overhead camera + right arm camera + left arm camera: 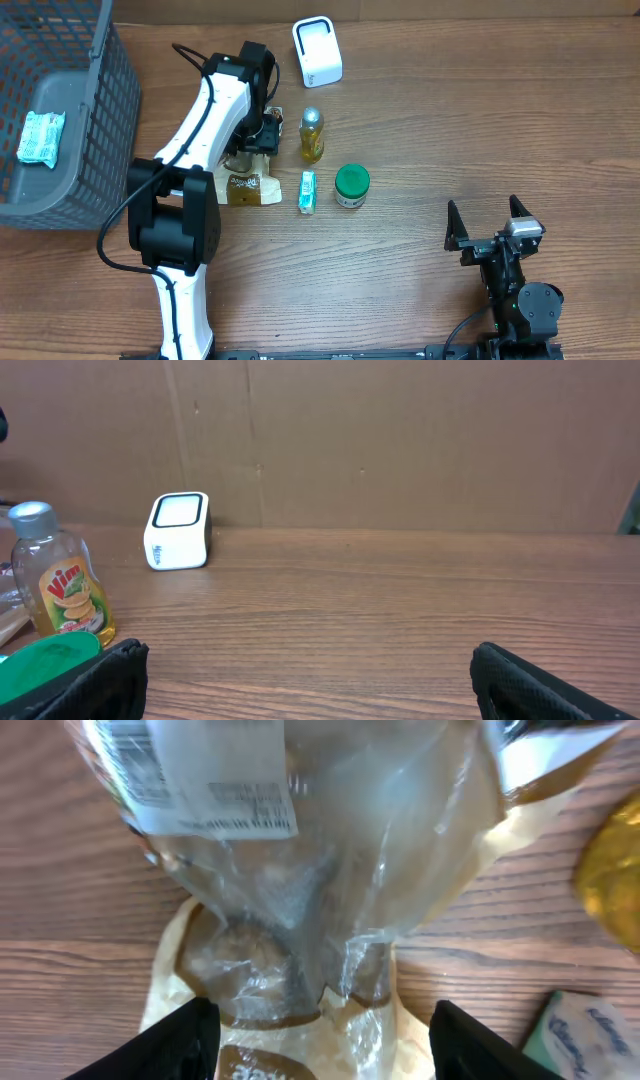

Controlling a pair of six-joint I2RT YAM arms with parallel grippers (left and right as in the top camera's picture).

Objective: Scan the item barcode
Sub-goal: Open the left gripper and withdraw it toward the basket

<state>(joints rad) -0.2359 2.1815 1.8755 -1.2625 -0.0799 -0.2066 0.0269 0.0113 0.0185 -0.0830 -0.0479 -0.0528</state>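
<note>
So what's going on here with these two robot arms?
The left gripper hangs with jaws spread over a clear-and-brown bag lying on the table, apparently not gripping it. The right gripper sits open and empty near the front. The white scanner stands at the far edge, apart from the bag.

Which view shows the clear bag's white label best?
Left wrist: the label sits close at the top of the frame, though blurred. Overhead shows the bag mostly by its brown end, label unseen. Right wrist misses it.
</note>
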